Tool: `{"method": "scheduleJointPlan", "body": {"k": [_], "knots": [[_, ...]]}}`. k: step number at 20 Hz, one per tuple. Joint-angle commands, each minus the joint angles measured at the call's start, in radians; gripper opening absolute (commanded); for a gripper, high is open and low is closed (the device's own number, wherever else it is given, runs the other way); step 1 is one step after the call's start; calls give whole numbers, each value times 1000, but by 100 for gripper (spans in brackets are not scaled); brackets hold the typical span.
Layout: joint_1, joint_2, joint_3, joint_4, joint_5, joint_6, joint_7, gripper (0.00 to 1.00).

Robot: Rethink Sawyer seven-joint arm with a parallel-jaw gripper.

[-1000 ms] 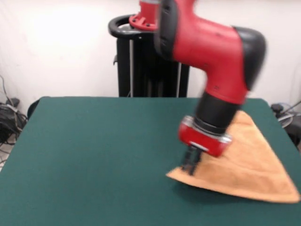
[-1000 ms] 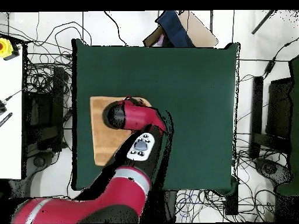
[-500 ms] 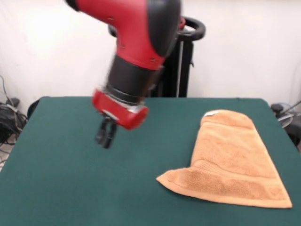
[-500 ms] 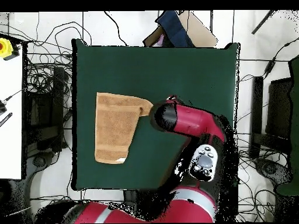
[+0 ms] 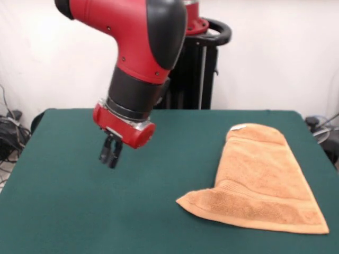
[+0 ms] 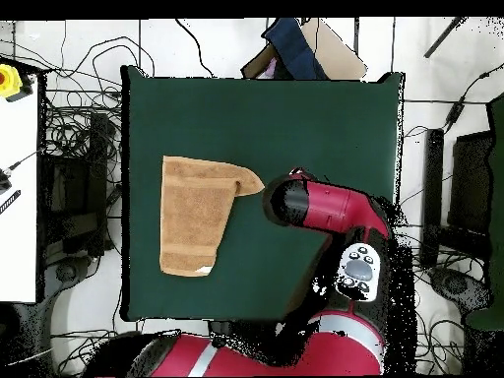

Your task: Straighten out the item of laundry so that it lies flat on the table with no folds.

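Pincer: the pincer [image 5: 110, 156] is held above the bare green counter [image 5: 69, 211], pointing down from the red wrist; its two dark fingers [image 5: 114, 157] are seen close together with nothing between them. In the overhead view it is hidden under the arm's own body.

Arm: the red and black arm [image 5: 137, 58] is seen coming down from the upper part of the front view; in the overhead view its rounded end [image 6: 295, 200] sits over the middle of the counter [image 6: 325, 118].

Towel: the orange-tan towel [image 5: 265, 185] is laid on the counter well apart from the pincer, off to the right of it in the front view and to the left of the arm's end in the overhead view [image 6: 197, 212]. No part of it is touched by the pincer.

Towel's shape: it is not spread square. One corner is drawn out to a point aimed toward the pincer's side, and a folded-over edge is visible along the front. A woven band runs across it near that point.

Tag: a small white tag [image 5: 238, 127] is shown at the towel's far end in the front view.

Pedestal: the black pedestal [image 5: 196, 79] is seen behind the arm at the counter's far side.
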Motion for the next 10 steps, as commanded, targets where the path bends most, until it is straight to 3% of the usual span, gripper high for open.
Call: {"method": "scheduleJointPlan", "body": {"k": [1,7,10], "knots": [[-37,-54,271,150,23,111,-38,0],[-23,-165,337,279,80,177,30,0],[18,-184,323,278,79,194,57,0]]}}
